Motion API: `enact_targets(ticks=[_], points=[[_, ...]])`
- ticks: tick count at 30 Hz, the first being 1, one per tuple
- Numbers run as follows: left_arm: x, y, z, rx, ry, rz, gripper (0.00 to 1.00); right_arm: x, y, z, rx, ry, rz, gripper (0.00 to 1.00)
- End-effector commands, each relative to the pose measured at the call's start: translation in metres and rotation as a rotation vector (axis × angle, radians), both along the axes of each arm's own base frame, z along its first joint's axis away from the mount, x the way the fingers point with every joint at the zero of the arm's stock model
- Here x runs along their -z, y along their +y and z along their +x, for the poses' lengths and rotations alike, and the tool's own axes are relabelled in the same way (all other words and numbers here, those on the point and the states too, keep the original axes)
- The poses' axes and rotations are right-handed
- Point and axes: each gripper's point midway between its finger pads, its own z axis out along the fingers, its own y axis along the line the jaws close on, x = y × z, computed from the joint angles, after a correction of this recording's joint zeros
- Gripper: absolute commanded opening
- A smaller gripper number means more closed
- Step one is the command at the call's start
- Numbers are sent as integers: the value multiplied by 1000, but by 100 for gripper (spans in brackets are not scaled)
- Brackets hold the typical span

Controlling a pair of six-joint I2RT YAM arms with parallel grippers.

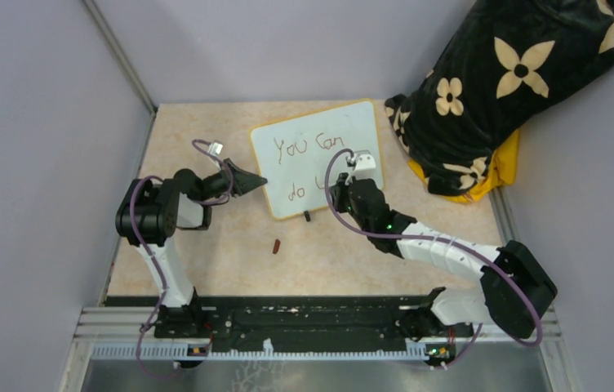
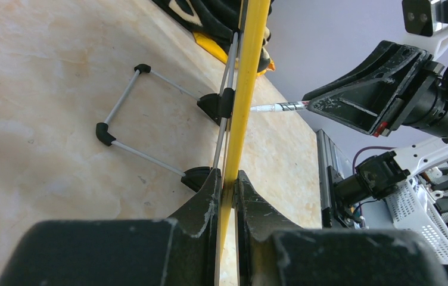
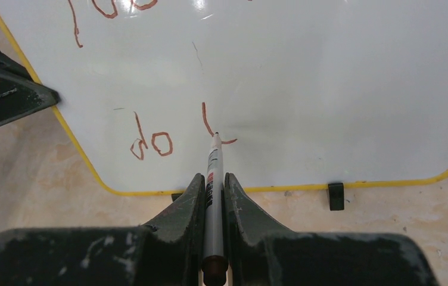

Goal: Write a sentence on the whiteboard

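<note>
The whiteboard [image 1: 320, 155] with its thin yellow frame stands propped on the table at the back. The sentence [image 1: 304, 148] in reddish-brown marker reads "You Can" on top, with "do" and one stroke below. My left gripper [image 1: 260, 180] is shut on the board's left edge [image 2: 240, 113]. My right gripper [image 1: 344, 189] is shut on a grey marker [image 3: 212, 179]. The marker's tip touches the board at the foot of the stroke beside "do" [image 3: 153, 143]. The marker also shows in the left wrist view [image 2: 278, 108], touching the board's face.
A reddish-brown marker cap [image 1: 277, 246] lies on the table in front of the board. A black flowered cloth bundle [image 1: 500, 90] on a yellow pad fills the back right. The board's wire stand [image 2: 150, 119] props it from behind. Grey walls close the sides.
</note>
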Motion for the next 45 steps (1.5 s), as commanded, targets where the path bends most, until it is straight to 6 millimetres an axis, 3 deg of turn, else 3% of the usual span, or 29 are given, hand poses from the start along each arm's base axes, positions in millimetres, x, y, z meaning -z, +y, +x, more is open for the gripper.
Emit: enact_targets(ticks=[1, 23, 45], points=[[-10, -8, -14, 55, -157, 6, 0, -35, 21, 1, -75, -86, 84, 0], [-10, -9, -14, 56, -158, 7, 0, -30, 35, 17, -46, -58, 76, 0], [-10, -8, -14, 55, -158, 7, 0, -18, 3, 22, 78, -30, 22, 0]])
